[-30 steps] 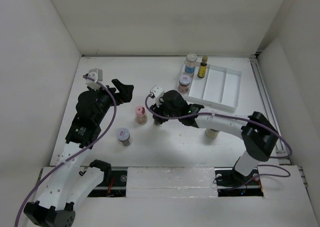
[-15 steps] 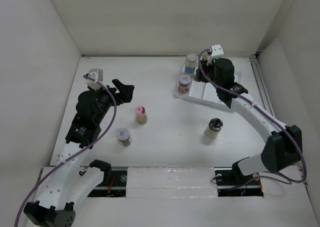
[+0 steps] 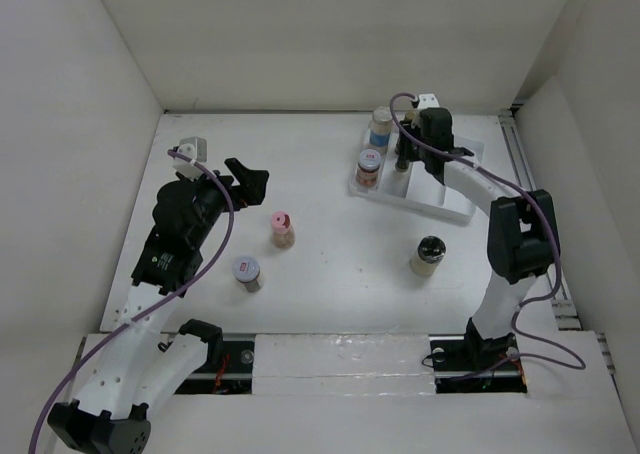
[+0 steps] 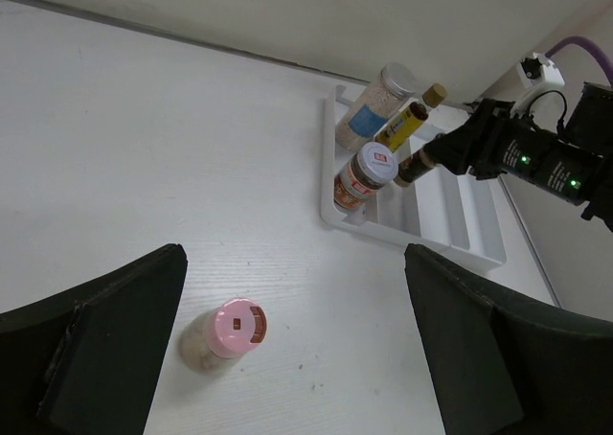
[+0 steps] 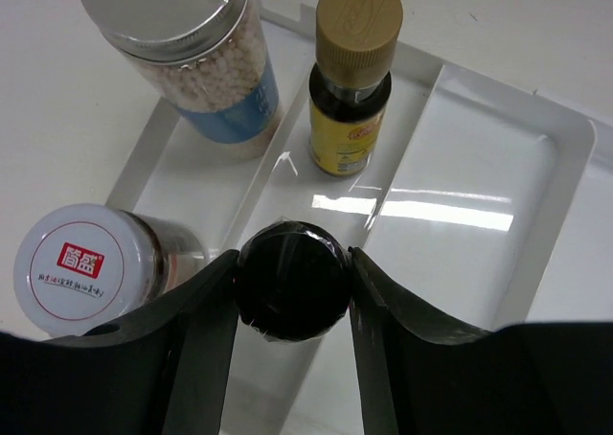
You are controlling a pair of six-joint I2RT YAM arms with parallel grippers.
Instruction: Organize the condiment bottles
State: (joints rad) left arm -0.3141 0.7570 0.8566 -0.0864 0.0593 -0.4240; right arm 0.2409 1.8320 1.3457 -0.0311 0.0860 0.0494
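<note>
White worktop [image 3: 330, 304], white walls on 3 sides. White divided tray [image 3: 455, 179] at far right. Condiment stock, 7 pieces, listed below.

In tray:
- Silver-capped jar [image 3: 381, 126], blue label, at the far end of the end compartment.
- Red-labelled jar [image 3: 369, 166], same compartment, nearer end.
- Slim yellow bottle [image 5: 351, 80], next compartment, far end.

Right gripper [image 3: 404, 160]: jaws clamped on black-capped bottle [image 5: 292, 280]. It is upright in the yellow bottle's compartment, just beside the red-labelled jar. Contact with the tray floor cannot be told.

Loose on worktop:
- Pink-capped jar [image 3: 282, 229], centre-left.
- Grey-lidded jar [image 3: 246, 271], near it, closer to the arm bases.
- Black-capped jar [image 3: 428, 255], near the tray's front edge, not touching.

Left gripper [image 3: 250, 177]: jaws apart, empty, left of the pink-capped jar.
</note>
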